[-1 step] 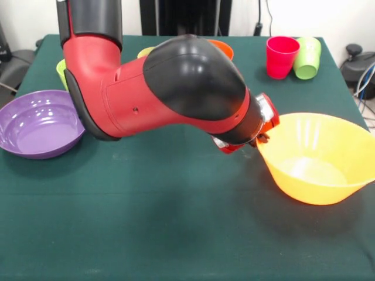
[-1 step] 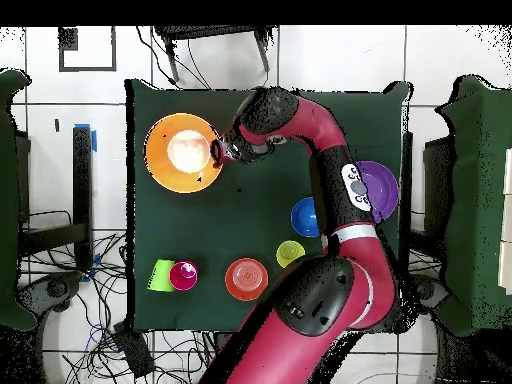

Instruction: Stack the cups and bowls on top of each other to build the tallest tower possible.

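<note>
Reaching low across the green table (image 1: 152,228), the arm (image 1: 176,93) has its claw (image 1: 262,136) on the near rim of the large orange-yellow bowl (image 1: 319,161), which hangs empty and slightly tilted from the claw, lifted off the table; the fingers are pinched on that rim. From above, the claw (image 2: 222,152) meets the bowl (image 2: 180,152) at its rim, and everything else lies well back along the arm: the purple bowl (image 2: 382,186), the blue bowl (image 2: 304,216), a yellow-green cup (image 2: 290,252), the red-orange bowl (image 2: 246,278), and farthest off the red cup (image 2: 184,274) touching the lime green cup (image 2: 161,275), which lies on its side. No tower exists yet. The big bowl looks like thin, glossy plastic: light, fairly stiff, slippery, and unlikely to break. Its flared wall gives no flat face, so I judge the rim the only sensible hold, one finger inside and one outside; a grip taken there may let the bowl tilt or slide out, so a firm pinch and slow carry seem wise.
</note>
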